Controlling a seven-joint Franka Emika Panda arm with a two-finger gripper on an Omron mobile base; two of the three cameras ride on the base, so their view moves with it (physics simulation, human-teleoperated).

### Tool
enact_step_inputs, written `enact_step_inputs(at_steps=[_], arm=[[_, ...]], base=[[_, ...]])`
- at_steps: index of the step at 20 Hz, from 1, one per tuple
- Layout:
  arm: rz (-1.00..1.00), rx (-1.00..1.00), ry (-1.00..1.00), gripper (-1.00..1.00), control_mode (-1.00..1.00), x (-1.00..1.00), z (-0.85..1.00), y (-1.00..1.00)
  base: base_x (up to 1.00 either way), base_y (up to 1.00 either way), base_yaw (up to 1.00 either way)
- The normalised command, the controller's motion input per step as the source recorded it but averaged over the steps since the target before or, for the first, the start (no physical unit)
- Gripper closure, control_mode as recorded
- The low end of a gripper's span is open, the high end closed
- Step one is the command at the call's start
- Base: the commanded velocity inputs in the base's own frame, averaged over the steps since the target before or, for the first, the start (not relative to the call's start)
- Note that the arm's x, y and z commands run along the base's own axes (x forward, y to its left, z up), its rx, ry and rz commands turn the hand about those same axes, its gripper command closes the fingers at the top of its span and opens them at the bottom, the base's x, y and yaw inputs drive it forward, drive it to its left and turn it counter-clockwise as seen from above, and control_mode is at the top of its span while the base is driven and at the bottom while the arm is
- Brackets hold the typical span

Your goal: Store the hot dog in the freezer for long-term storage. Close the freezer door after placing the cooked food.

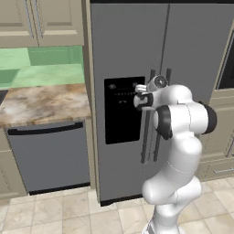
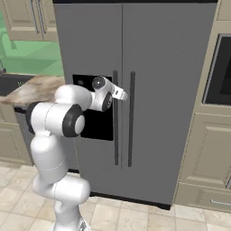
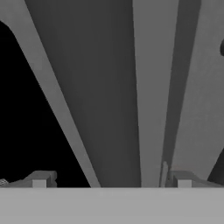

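Note:
The freezer door is closed, as is the whole grey refrigerator. It carries a black dispenser panel and a long vertical bar handle. My gripper is held up against the upper part of that handle, beside the panel's top right corner. In the hand view the gripper is open, its two fingertips far apart, and the dark handle bar runs up between them, very close. The hot dog is out of view.
The plain fridge door with its own handle stands just right of the freezer handle. A marble counter over a grey dishwasher lies to the left. A wall oven and beige cabinets are at the right.

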Motion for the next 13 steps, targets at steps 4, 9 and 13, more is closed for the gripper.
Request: enact_step_inputs(at_steps=[4, 9, 13], arm=[[0.00, 0.00, -0.10, -1.00, -1.00, 0.49, 0.00, 0.00], [0.01, 0.00, 0.00, -1.00, -1.00, 0.41, 0.05, -0.02], [0.01, 0.00, 0.10, -1.00, -1.00, 0.22, 0.32, -0.01]], base=[[0.00, 0.00, 0.00], [0.00, 0.00, 0.00], [0.00, 0.00, 0.00]])
